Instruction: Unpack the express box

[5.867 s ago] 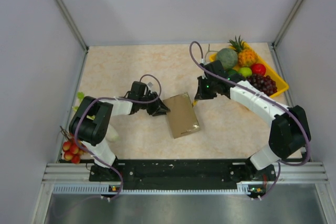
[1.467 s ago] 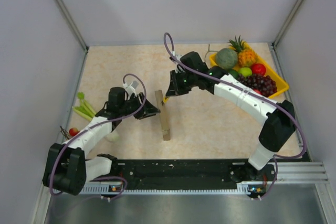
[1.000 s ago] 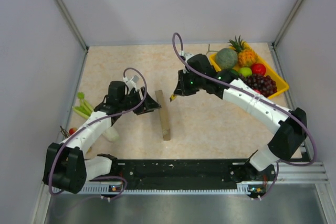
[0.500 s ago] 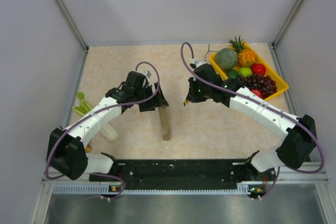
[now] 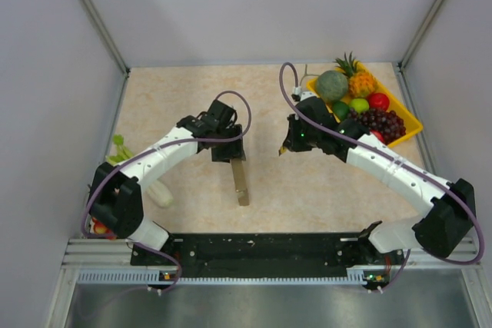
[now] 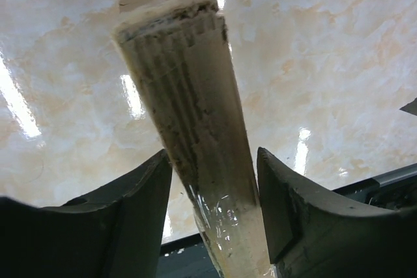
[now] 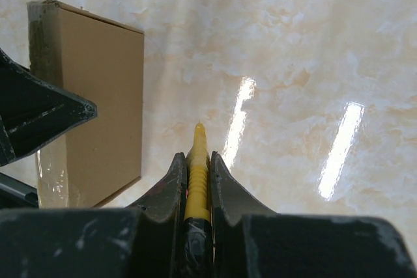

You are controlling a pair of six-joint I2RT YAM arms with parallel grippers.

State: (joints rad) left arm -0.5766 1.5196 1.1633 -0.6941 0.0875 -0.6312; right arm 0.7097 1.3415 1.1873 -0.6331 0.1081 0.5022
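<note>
The express box (image 5: pixel 241 180), brown cardboard, stands on its long edge in the middle of the table. My left gripper (image 5: pixel 229 152) is open and hangs over the box's far end. In the left wrist view the box's taped edge (image 6: pixel 202 115) runs between the two dark fingers (image 6: pixel 140 200) with a gap on each side. My right gripper (image 5: pixel 285 147) is to the right of the box and apart from it, shut on a thin yellow pointed tool (image 7: pixel 197 167). The box's broad face (image 7: pixel 91 102) shows at the left of the right wrist view.
A yellow tray (image 5: pixel 408 118) of fruit sits at the back right. Green stalks (image 5: pixel 119 146), a white object (image 5: pixel 160 194) and red fruits (image 5: pixel 96 227) lie by the left wall. A black rail (image 5: pixel 254 247) runs along the front edge.
The box went from lying flat to standing on edge. My left gripper swung right to sit over its far end. My right gripper drew back to the right with the yellow tool.
</note>
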